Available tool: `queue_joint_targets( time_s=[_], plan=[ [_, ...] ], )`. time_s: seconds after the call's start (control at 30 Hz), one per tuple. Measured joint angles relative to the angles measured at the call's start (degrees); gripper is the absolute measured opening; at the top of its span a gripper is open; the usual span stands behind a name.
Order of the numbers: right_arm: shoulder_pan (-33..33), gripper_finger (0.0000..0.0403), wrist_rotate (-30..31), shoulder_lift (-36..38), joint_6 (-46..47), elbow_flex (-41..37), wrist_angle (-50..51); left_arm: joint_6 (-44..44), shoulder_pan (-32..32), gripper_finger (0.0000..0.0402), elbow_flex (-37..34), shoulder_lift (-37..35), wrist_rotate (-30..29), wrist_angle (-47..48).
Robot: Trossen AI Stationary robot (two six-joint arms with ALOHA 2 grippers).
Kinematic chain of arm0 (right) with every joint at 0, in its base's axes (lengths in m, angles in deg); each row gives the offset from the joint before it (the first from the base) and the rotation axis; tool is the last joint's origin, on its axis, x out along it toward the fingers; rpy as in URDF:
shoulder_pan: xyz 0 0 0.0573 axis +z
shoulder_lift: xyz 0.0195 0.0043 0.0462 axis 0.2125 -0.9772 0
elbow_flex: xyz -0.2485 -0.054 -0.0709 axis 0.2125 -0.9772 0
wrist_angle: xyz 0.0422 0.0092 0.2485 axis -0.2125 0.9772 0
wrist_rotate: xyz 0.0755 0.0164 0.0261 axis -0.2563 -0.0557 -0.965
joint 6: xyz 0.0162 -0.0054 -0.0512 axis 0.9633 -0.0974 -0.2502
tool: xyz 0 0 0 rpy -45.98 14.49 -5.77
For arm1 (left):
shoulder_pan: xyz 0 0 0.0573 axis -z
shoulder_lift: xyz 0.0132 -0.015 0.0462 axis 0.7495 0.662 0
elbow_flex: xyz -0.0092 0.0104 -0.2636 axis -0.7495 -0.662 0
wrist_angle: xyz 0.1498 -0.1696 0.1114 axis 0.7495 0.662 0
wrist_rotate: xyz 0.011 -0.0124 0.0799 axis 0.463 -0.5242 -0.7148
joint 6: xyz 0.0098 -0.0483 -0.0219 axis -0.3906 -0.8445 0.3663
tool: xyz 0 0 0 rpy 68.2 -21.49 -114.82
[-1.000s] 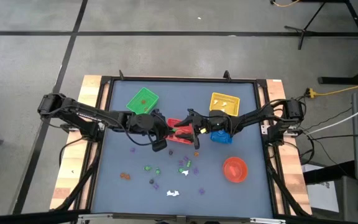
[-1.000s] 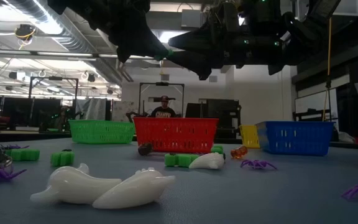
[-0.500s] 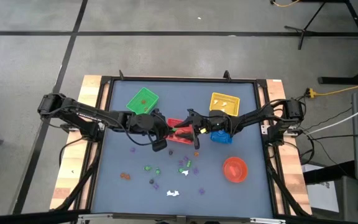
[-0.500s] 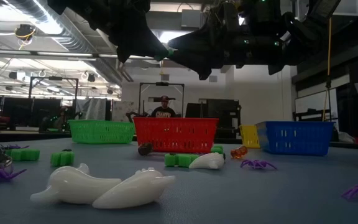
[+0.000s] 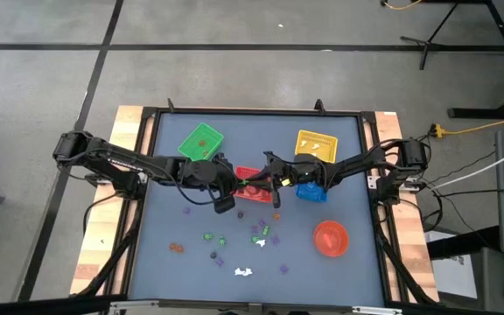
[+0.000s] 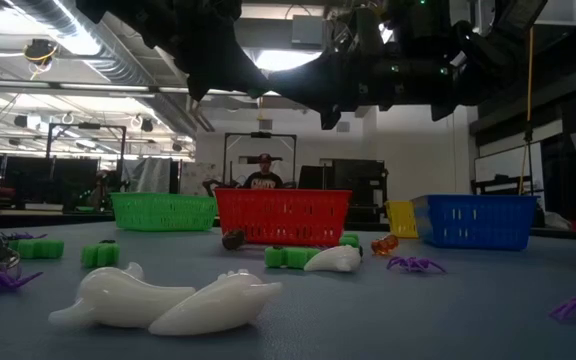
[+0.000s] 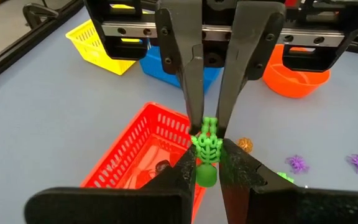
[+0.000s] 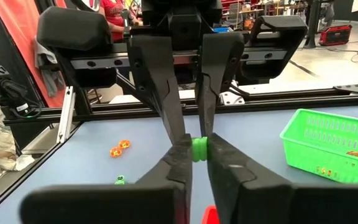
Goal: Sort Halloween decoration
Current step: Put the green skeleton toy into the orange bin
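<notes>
Wrist views: no legible writing, green skeleton (image 7: pixel 207 149).

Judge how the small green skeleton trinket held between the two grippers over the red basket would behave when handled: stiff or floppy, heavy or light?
The green skeleton probably is stiff: pinched at both ends, it spans straight between the left gripper and right gripper without sagging. It looks light, being tiny beside the red basket. Its ribbed shape may give grip.

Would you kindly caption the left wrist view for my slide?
Both grippers, left and right, pinch one green skeleton trinket above the red basket.
</notes>
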Motion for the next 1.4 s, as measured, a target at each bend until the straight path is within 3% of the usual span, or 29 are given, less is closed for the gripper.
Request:
queue_joint_targets(
  time_s=[0.17,0.6,1.07,1.3,1.4],
  plan=[
    [0.00,0.0013,-0.02,0.00,0.00,0.00,0.04,0.00,0.02,0.0034,0.00,0.00,0.00,0.04],
    [0.00,0.0019,-0.02,0.02,0.00,0.00,0.02,0.00,0.00,0.0036,0.00,0.00,0.00,-0.04],
    [0.00,0.0020,-2.06,0.05,-0.28,0.00,0.02,-0.02,-0.01,0.0147,0.00,0.00,-0.02,-0.36],
    [-0.13,0.0020,-3.56,2.12,-0.52,0.00,2.47,-0.05,0.00,0.0164,0.00,0.00,1.55,-0.35],
    [-0.52,0.0021,-3.97,5.14,-0.64,0.00,8.54,-0.04,0.34,0.0164,0.00,0.00,2.03,-0.03]
  ],
)
